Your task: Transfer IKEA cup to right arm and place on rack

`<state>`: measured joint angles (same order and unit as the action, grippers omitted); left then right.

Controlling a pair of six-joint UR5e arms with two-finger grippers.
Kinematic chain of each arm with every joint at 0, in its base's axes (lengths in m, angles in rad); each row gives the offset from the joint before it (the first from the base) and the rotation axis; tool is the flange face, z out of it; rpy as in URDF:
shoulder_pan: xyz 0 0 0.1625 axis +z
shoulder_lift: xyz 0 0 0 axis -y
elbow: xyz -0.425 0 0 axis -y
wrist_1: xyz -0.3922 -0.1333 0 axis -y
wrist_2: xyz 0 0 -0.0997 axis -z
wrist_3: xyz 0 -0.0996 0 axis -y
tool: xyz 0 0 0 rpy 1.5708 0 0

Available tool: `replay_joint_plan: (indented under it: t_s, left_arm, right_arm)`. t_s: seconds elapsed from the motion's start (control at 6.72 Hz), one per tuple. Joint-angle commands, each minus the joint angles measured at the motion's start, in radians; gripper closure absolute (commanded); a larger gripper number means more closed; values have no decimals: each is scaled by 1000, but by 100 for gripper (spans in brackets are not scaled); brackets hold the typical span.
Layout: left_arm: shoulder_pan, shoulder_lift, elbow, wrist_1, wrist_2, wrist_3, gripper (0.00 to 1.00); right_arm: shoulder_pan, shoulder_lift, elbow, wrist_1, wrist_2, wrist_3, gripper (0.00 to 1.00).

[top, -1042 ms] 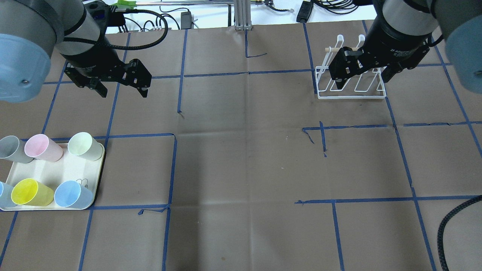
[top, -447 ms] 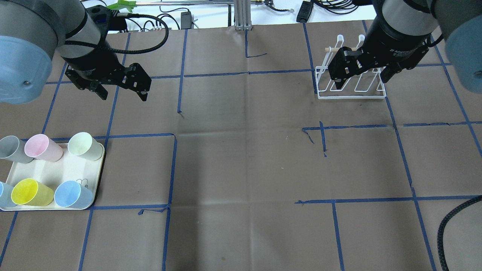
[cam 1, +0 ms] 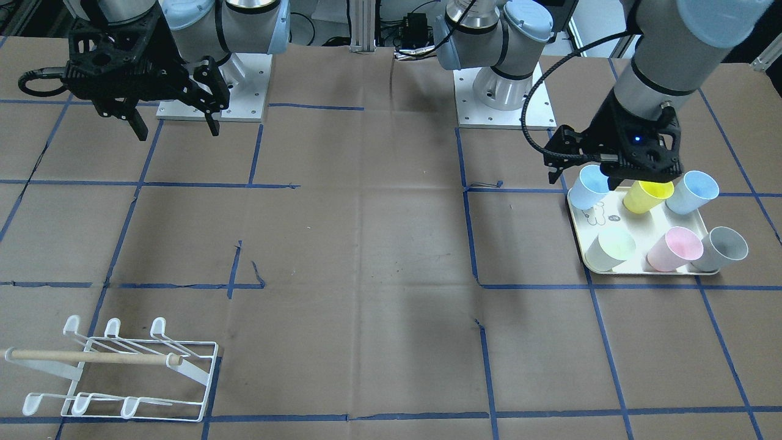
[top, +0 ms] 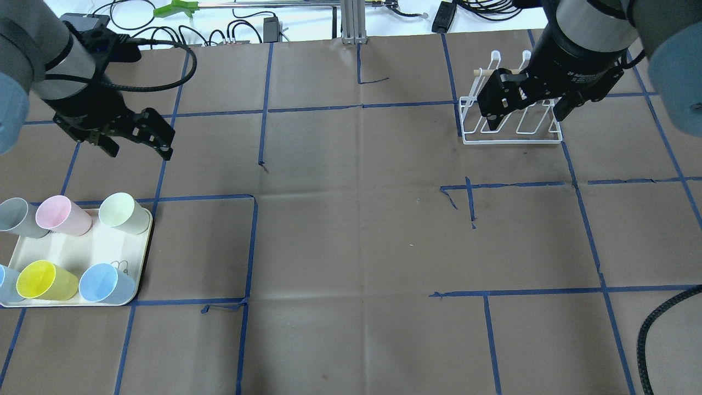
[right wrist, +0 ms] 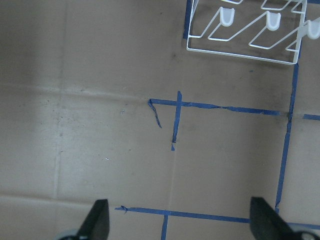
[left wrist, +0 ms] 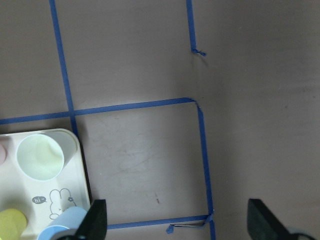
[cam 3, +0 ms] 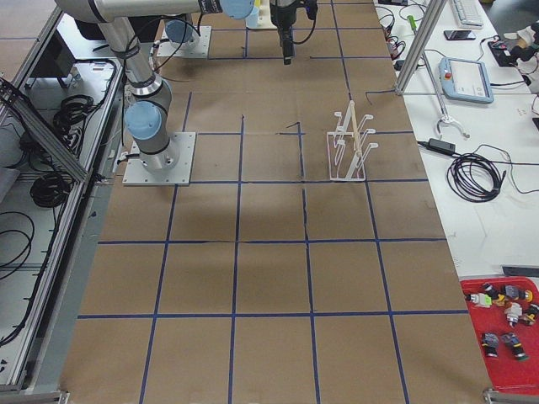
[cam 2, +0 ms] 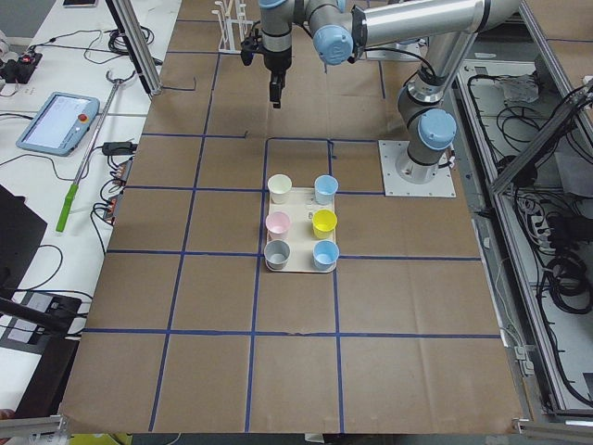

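Left pincer (top: 139, 149) gaping, empty, right pincer (top: 524, 120) too; cups (top: 123, 213) at the left's 7 o'clock look light, stiff, slick, so pinch a rim.

Six IKEA cups (top: 122, 213) (grey, pink, pale green, yellow, two blue) stand upright, mouths up, at 8 o'clock on the tabletop (top: 356, 219) in the overhead view. The white wire rack (cam 1: 119, 358) with its wooden dowel stands at 1 o'clock.

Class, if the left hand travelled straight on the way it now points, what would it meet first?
The left hand would probably meet the bare paper-covered table just beside the tray. Its wrist view shows only paper between the fingers, though height is unclear.
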<state>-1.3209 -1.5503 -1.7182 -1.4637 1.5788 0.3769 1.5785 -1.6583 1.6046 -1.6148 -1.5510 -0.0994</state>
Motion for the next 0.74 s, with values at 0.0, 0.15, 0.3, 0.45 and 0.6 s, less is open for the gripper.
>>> replay_joint_plan:
  t_s: [0.0, 0.15, 0.3, 0.45, 0.6]
  left_arm:
    - [173, 6, -72, 72, 1, 199, 3]
    - [207, 4, -80, 75, 1, 233, 3]
    - [210, -4, -81, 89, -2, 234, 3]
    - [210, -33, -86, 120, -10, 226, 3]
    - [209, -54, -136, 200, -10, 188, 3]
  right_arm:
    - [0, 0, 0, 1, 0, 0, 0]
    - [0, 0, 0, -2, 0, 0, 0]
    - [0, 0, 0, 0, 2, 0, 0]
    - [0, 0, 0, 0, 2, 0, 0]
    - [0, 0, 0, -3, 3, 0, 0]
